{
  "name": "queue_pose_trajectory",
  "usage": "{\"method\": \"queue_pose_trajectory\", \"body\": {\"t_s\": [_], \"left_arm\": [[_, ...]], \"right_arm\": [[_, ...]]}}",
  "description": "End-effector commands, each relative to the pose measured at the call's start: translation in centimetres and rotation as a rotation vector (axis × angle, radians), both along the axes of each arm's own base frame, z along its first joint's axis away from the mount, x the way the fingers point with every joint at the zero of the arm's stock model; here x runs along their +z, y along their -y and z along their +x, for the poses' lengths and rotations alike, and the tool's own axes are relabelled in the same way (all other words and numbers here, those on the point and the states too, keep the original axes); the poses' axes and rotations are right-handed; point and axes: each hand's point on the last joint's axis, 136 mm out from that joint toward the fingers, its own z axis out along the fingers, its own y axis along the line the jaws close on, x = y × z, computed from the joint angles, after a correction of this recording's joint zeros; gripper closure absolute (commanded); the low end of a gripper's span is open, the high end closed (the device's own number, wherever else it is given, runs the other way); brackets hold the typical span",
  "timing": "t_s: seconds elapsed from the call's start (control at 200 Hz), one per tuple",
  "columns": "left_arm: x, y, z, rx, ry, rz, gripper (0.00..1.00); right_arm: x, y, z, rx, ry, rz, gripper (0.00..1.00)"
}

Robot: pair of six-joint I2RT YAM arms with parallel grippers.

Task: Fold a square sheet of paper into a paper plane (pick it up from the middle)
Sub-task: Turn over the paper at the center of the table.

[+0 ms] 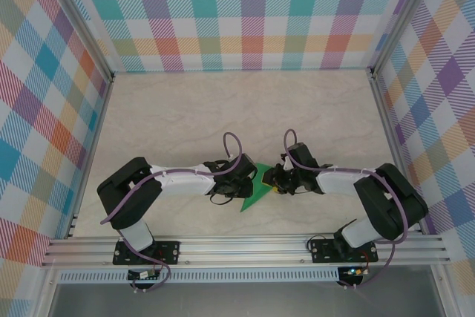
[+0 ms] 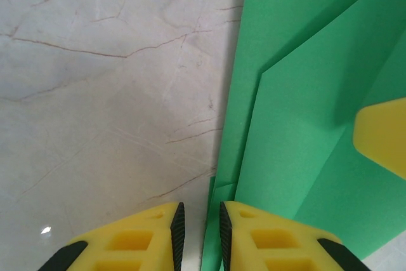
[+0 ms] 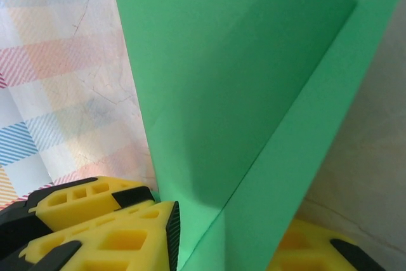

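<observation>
Right now the square sheet of paper lies close to the middle of the desk's near edge, between the two arms and already partly folded. From above it reads as a green triangle pointing toward the near-left corner.

The left gripper has its jaws nearly together, with a thin slit between the pads. The paper's layered left edge runs into that slit, but the gripper is not clamped on the sheet.

The right gripper sits at the sheet's opposite side with a finger on each side of a raised flap. The paper hides the gap between those fingers, so I cannot tell whether they are pinching the flap or only standing around it.

In the left wrist view a yellow fingertip, probably the right gripper's, rests over the green surface.

Several things could go wrong from here:
- If the two arms pull away from each other with both ends held, the thin paper could tear along a crease.
- If the right jaws are loose, the lifted flap may slide out and spring flat, spoiling the fold.
- If the flap is pressed down with its edges out of line, the crease will run crooked and the plane will come out lopsided.
- The two grippers are very near each other, so a small sideways move could knock them together.
</observation>
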Motion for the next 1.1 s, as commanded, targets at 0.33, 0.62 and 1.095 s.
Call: {"method": "queue_pose_trajectory", "body": {"t_s": [0.33,0.62,1.095], "left_arm": [[2.5,0.3,0.6,0.022,0.044,-0.087,0.72],[6.5,-3.6,0.6,0.109,0.173,-0.102,0.69],[6.7,-10.7,-0.5,0.284,0.247,-0.074,0.66]], "right_arm": [[1.6,-1.4,1.6,0.068,0.075,0.004,0.93],[4.8,3.3,1.0,0.102,0.129,-0.318,0.96],[10.8,12.7,0.7,0.188,0.039,-1.271,1.00]]}}
